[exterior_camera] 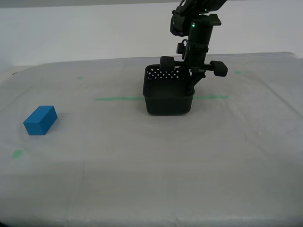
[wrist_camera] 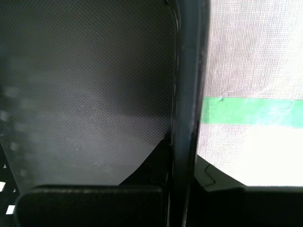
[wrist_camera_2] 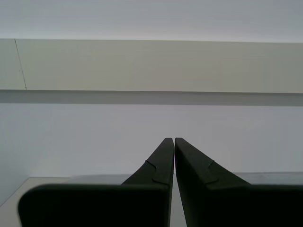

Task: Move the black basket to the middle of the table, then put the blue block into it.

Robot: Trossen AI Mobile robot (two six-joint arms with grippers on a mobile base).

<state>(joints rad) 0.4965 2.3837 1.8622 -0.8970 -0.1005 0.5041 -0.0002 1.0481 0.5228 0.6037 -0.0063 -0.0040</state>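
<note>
In the exterior view, the black basket (exterior_camera: 169, 97) sits on the worktop (exterior_camera: 151, 179) on the green tape line (exterior_camera: 118, 99). The blue block (exterior_camera: 40, 120) lies well apart at the basket's nine o'clock. In the first wrist view, my first gripper's (wrist_camera: 182, 161) fingers pinch the basket's wall. In the second wrist view, my second gripper (wrist_camera_2: 171, 140) holds nothing, fingertips together.

Bright, even light with soft shadows; the first wrist view looks blurred, perhaps from closeness.

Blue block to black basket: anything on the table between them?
Nothing. In the exterior view the table is bare between the block and the basket, apart from one end of the green tape line.
</note>
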